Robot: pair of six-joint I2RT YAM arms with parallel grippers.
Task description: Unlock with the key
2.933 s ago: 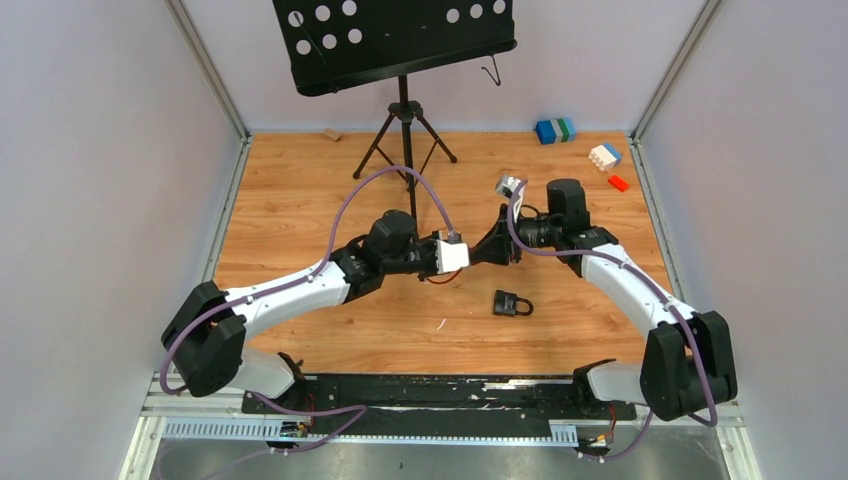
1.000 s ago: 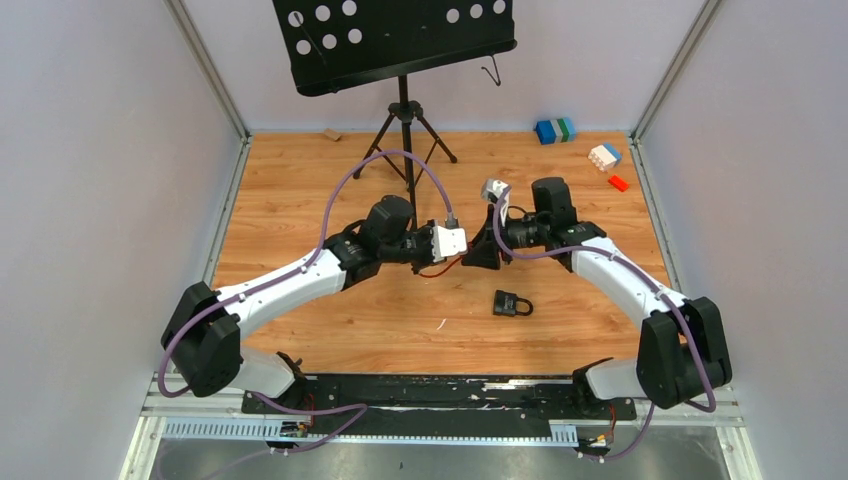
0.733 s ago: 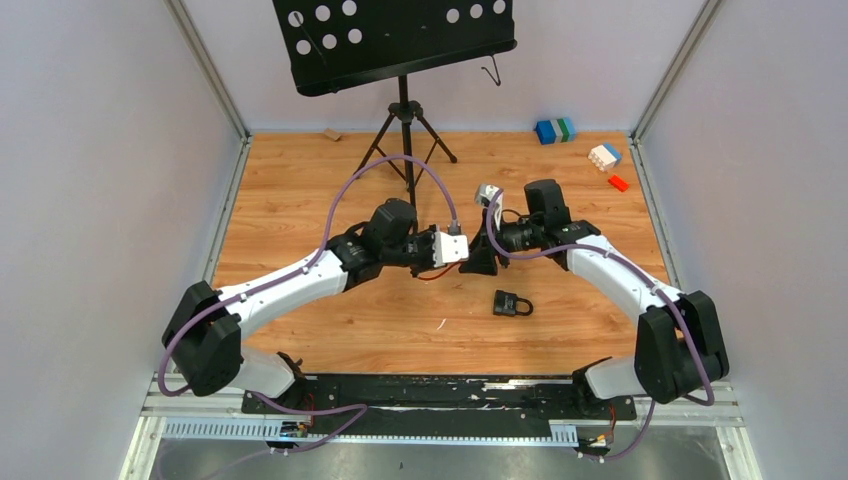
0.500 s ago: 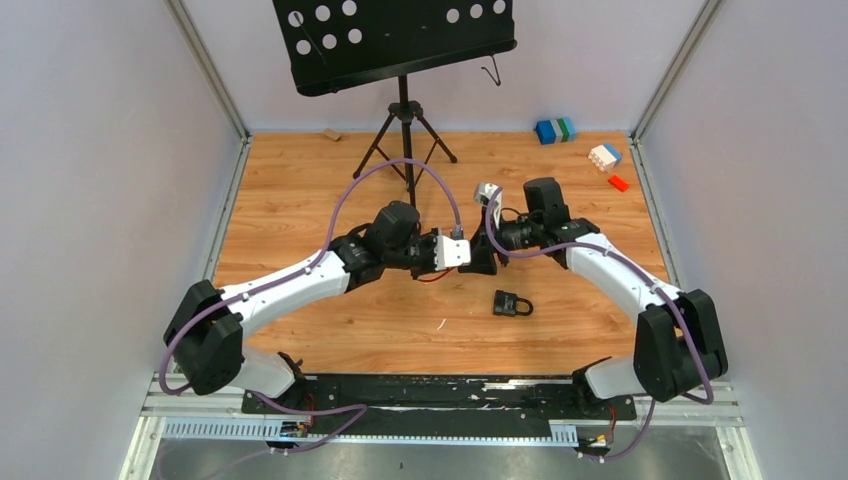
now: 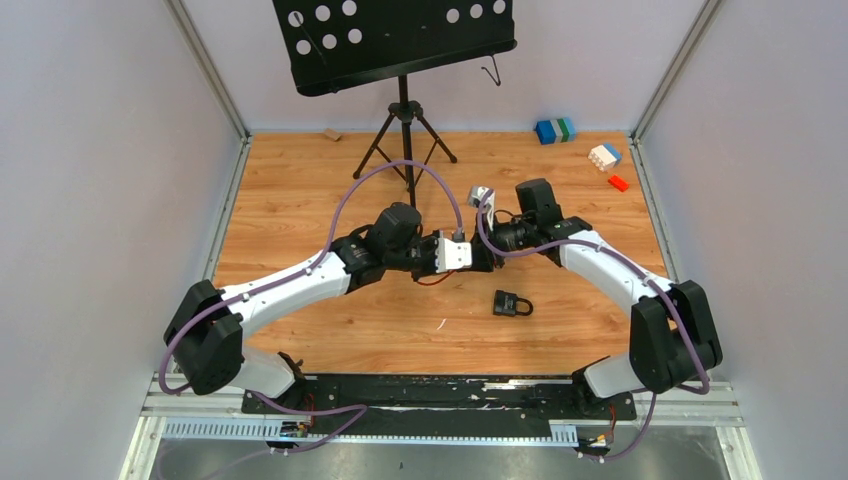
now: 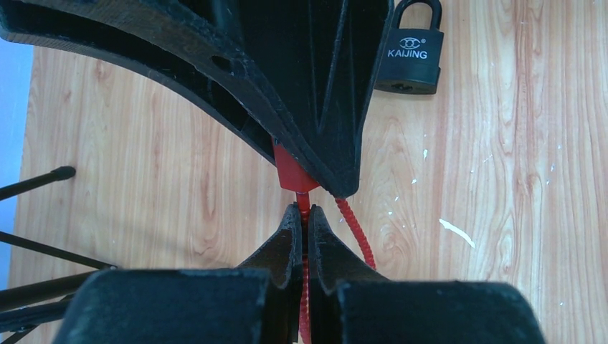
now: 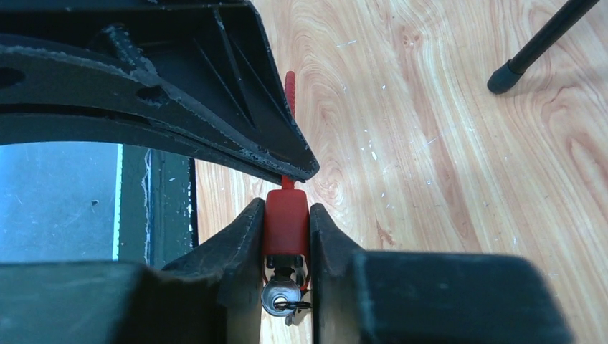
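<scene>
In the left wrist view the right fingers (image 6: 315,86) hide most of the red tag (image 6: 292,172). The metal piece (image 7: 281,297) at its end does not show in this view.

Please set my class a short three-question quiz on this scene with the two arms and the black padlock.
1. True or false: the black padlock is held in a gripper.
2. What is clamped in the right gripper? A) a red piece B) a blue block C) a stand leg
3. Which gripper pinches the thin red cord?
Key: 1 false, it lies on the table; 2 A; 3 the left gripper.
</scene>
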